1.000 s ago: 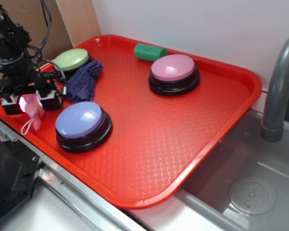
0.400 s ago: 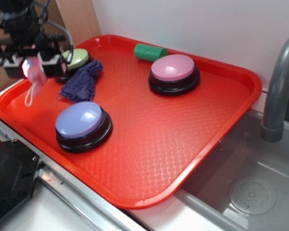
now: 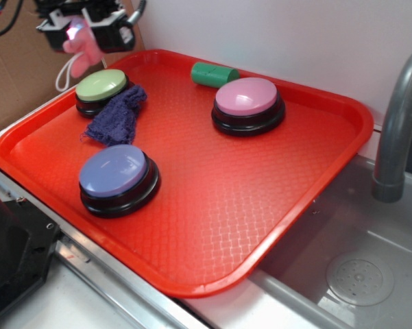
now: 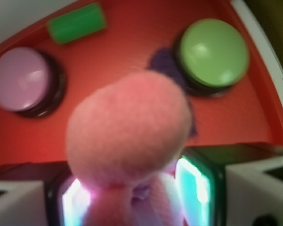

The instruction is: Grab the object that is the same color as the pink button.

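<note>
Red waffle-textured tray point(image 3: 212, 205) sits beside a steel sink point(image 3: 356, 274), and above its far left corner I hold the toy point(image 3: 81, 46) clear of everything. My gripper point(image 3: 79, 31) is clenched on its body, the pale string loop dangling below. It looks featherlight, soft and squashy, so a firm mid-body pinch should suit better than the string. Beneath lie the matching pink button point(image 3: 247, 96), smooth and domed, a green button point(image 3: 101, 85), a knitted purple cloth point(image 3: 116, 116) and a green cylinder point(image 3: 214, 73).

Small pink plush toy point(image 3: 82, 42), pale string loop dangling, held aloft past the tray's far-left edge; pink button point(image 3: 247, 96) sits near the tray's far edge.
</note>
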Available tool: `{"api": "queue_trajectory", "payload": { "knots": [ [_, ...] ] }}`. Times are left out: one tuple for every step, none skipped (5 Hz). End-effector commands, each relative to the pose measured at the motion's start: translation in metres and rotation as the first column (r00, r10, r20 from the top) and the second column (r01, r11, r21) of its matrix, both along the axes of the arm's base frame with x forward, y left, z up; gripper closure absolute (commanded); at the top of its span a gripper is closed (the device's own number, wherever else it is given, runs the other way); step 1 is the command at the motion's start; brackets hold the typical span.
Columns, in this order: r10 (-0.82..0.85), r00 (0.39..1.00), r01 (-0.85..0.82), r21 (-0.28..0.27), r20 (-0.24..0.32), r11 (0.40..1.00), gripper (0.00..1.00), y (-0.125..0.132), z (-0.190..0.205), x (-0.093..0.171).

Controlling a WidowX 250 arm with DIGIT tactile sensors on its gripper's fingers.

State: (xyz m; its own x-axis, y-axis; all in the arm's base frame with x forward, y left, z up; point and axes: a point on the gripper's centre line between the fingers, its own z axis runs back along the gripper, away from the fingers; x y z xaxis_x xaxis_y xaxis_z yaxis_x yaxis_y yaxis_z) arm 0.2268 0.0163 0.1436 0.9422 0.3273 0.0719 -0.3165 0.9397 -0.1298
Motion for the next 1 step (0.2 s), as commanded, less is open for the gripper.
{"api": "queue_trajectory", "payload": {
  "knots": [
    [-0.154, 0.986, 0.157, -0.040, 0.067, 0.987, 1.00, -0.0087, 0.0099, 0.0146]
  ]
}}
